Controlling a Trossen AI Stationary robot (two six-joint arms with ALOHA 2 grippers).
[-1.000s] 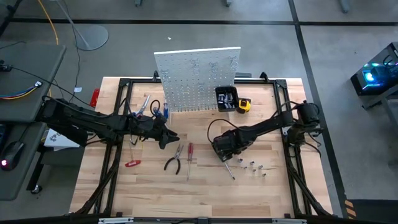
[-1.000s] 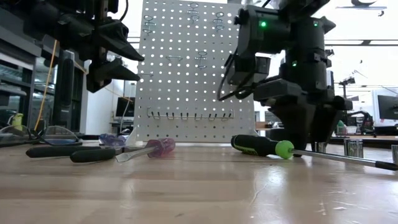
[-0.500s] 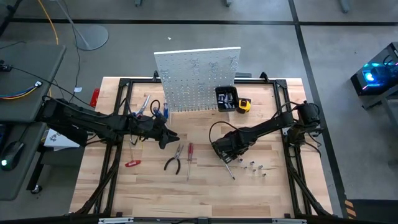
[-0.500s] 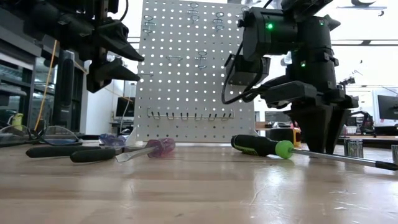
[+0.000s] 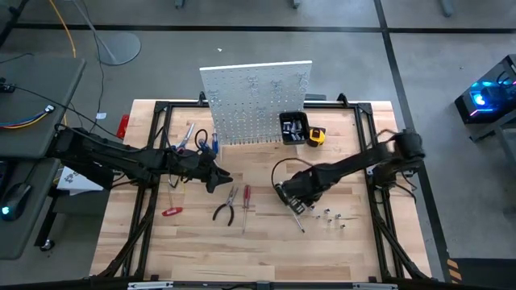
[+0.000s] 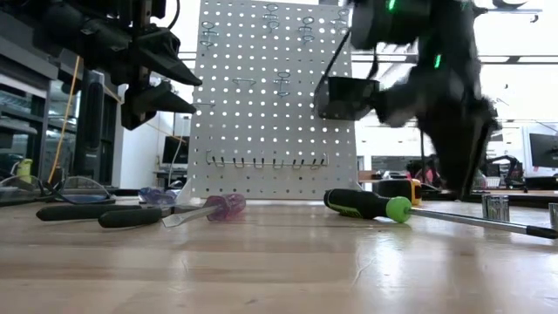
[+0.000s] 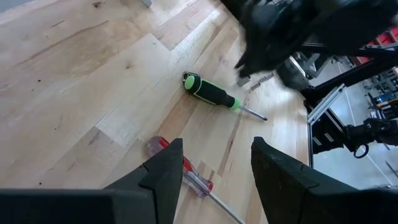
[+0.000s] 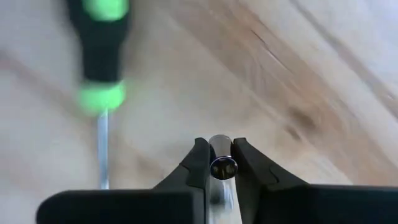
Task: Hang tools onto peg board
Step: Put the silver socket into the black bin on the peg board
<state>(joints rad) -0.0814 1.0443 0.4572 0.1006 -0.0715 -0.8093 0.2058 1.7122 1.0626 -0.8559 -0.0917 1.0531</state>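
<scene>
In the high view, a small black bin (image 5: 293, 127) is seen fixed low on the white peg board (image 5: 255, 101), which stands at the table's (image 5: 355, 250) far edge; small items lie in the bin, too small to be told apart. A yellow tape measure (image 5: 315, 136) sits just beside the bin. Tools with blue handles (image 5: 203, 142) are gathered at the board's left foot. Pliers (image 5: 225, 209) and a red screwdriver (image 5: 247, 201) lie mid-table, a red T-handled tool farther left. The left gripper (image 5: 216, 179) is held above the table near the pliers. The right gripper (image 5: 295, 200) is lowered over the green-black screwdriver (image 5: 299, 217), with small metal sockets (image 5: 329, 215) scattered just beside it.

In the low view, the board (image 6: 272, 96) is seen upright, wire hooks on it. The green-black screwdriver (image 6: 370, 205) lies on the table in front, the red screwdriver (image 6: 214, 209) and pliers (image 6: 83, 212) to its left. The right arm is blurred.

In the left wrist view, the left fingers (image 7: 168, 171) are spread apart and empty above the red screwdriver (image 7: 186, 177); the green-black screwdriver (image 7: 211, 93) lies beyond.

In the right wrist view, the right fingers (image 8: 198, 165) are clamped on a metal socket (image 8: 221, 165), the green-black screwdriver (image 8: 102, 62) near.
</scene>
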